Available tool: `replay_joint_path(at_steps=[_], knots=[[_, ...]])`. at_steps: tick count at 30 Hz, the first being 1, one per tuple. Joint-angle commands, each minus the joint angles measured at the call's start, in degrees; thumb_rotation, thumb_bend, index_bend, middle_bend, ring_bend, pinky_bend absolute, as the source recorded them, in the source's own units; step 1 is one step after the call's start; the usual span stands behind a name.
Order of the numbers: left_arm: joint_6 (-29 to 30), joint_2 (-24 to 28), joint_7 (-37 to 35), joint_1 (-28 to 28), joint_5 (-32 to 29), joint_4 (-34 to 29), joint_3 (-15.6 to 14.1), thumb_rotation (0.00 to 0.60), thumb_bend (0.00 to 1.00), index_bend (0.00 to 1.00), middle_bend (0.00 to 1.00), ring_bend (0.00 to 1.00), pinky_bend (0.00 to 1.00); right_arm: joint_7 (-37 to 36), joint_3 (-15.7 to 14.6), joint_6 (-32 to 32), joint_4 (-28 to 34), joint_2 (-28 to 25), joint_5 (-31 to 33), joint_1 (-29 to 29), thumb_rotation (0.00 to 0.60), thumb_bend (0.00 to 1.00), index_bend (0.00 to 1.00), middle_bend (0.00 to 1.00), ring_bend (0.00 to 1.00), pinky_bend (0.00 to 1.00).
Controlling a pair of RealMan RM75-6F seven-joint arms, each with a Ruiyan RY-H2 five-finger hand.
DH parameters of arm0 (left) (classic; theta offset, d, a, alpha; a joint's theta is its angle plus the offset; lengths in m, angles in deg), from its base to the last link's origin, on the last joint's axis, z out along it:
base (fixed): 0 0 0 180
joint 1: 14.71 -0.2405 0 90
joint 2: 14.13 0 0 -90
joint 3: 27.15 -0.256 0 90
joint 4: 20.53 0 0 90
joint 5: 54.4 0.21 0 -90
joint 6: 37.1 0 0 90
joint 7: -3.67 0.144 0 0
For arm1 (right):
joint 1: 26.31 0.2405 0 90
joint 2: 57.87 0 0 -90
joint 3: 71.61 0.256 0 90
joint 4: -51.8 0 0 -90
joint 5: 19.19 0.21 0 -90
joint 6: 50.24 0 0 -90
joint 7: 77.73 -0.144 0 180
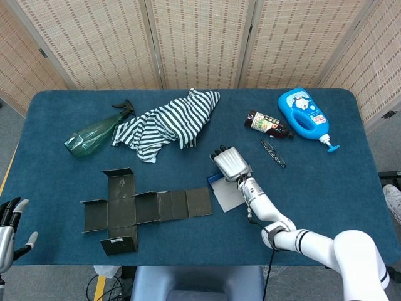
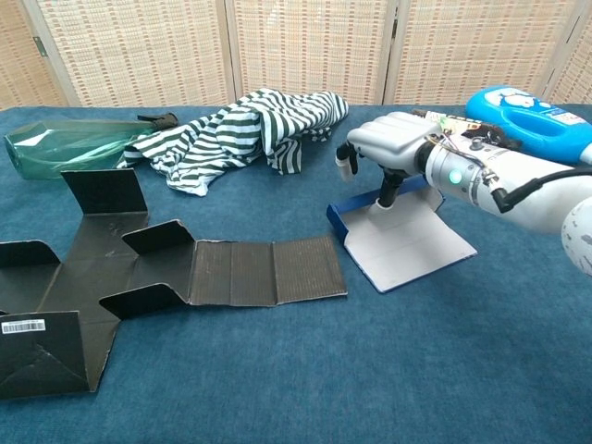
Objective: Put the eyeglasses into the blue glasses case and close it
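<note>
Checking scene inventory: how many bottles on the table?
3. Green spray bottle lying at far left, small dark bottle lying right of the striped cloth, blue bottle at far right. The cloth could hide more.

The glasses case (image 2: 400,242) lies open and flat on the blue table, pale grey inside with a blue rim, its raised blue edge toward the far left side (a black fingertip pressing down into it near that edge); the eyeglasses (image 1: 273,153), thin and dark-framed, lie well apart to the right, angled diagonally, beside a small brown bottle.
</note>
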Motion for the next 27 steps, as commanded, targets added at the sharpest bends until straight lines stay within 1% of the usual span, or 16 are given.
replay_joint_path(at_steps=[1,4,6,9,11,13,14,15,17,19,21,22,23,24,27], knots=[[0.0,0.0,0.0,0.0,0.0,0.0,0.0,0.6,0.32,0.17,0.14,0.15,0.19,1.9,-0.2,0.5,2.2,-1.8,1.6,-0.6,0.6,0.05,0.08,0.2,0.17,0.34],[0.0,0.1,-0.2,0.1,0.2,0.0,0.0,0.6,0.32,0.17,0.14,0.15,0.19,4.3,-0.5,1.4,5.9,-5.3,3.6,-1.8,0.6,0.05,0.05,0.19,0.16,0.33],[-0.1,0.0,-0.4,0.1,0.2,0.1,0.0,0.6,0.32,0.17,0.14,0.15,0.19,6.0,-0.6,2.9,8.3,-7.9,5.2,-3.0,0.6,0.08,0.05,0.19,0.16,0.33],[-0.3,-0.1,-0.3,0.3,0.6,0.1,-0.1,0.6,0.32,0.17,0.14,0.15,0.19,7.9,0.0,5.0,11.4,-11.6,8.7,-4.6,0.6,0.12,0.05,0.22,0.16,0.33],[-0.3,-0.3,-0.4,0.4,0.8,0.1,0.0,0.6,0.32,0.17,0.14,0.15,0.19,8.7,0.1,5.8,13.0,-13.5,10.2,-5.3,0.6,0.17,0.08,0.25,0.18,0.33],[-0.5,-0.3,-0.5,0.5,0.7,0.2,0.0,0.6,0.32,0.17,0.14,0.15,0.19,9.4,-0.2,5.7,14.3,-15.8,11.9,-6.0,0.6,0.32,0.15,0.31,0.24,0.34],[-0.7,-0.4,-0.5,0.6,0.7,0.3,-0.1,0.6,0.32,0.17,0.14,0.15,0.19,10.0,-0.5,5.0,15.2,-17.3,13.5,-6.2,0.6,0.38,0.18,0.32,0.26,0.35],[-0.8,-0.5,-0.6,0.7,0.8,0.3,-0.1,0.6,0.32,0.17,0.14,0.15,0.19,10.9,-0.8,4.3,15.9,-18.6,15.3,-6.4,0.6,0.47,0.21,0.34,0.29,0.37],[-1.0,-0.6,-0.9,0.8,0.8,0.4,-0.1,0.6,0.32,0.17,0.14,0.15,0.19,12.3,-1.4,3.9,16.1,-19.9,17.6,-6.4,0.6,0.61,0.26,0.36,0.32,0.4],[-1.2,-0.8,-1.2,0.8,0.8,0.6,-0.2,0.6,0.32,0.17,0.14,0.15,0.19,13.4,-2.0,3.9,16.1,-20.7,19.7,-6.4,0.6,0.7,0.29,0.39,0.36,0.43],[-1.3,-0.9,-1.5,0.8,0.7,0.8,-0.2,0.6,0.32,0.17,0.14,0.15,0.19,13.8,-2.6,3.9,15.9,-21.2,21.0,-6.5,0.6,0.78,0.3,0.43,0.42,0.46],[-1.4,-0.9,-1.6,0.9,0.6,0.9,-0.2,0.6,0.32,0.17,0.14,0.15,0.19,14.1,-3.0,3.9,15.7,-21.4,21.6,-6.6,0.6,0.84,0.31,0.48,0.48,0.51],[-1.4,-1.0,-1.7,0.9,0.6,1.0,-0.2,0.6,0.32,0.17,0.14,0.15,0.19,14.4,-3.3,3.8,15.5,-21.6,22.2,-6.6,0.6,0.86,0.31,0.51,0.52,0.54],[-1.4,-1.0,-1.8,0.8,0.5,1.1,-0.2,0.6,0.32,0.17,0.14,0.15,0.19,14.7,-3.7,3.6,15.3,-21.8,23.0,-6.5,0.6,0.92,0.32,0.57,0.58,0.61],[-1.6,-1.1,-1.9,0.9,0.5,1.2,-0.2,0.6,0.32,0.17,0.14,0.15,0.19,15.6,-4.7,2.3,14.2,-22.0,25.4,-6.2,0.6,0.99,0.33,0.67,0.7,0.74]])
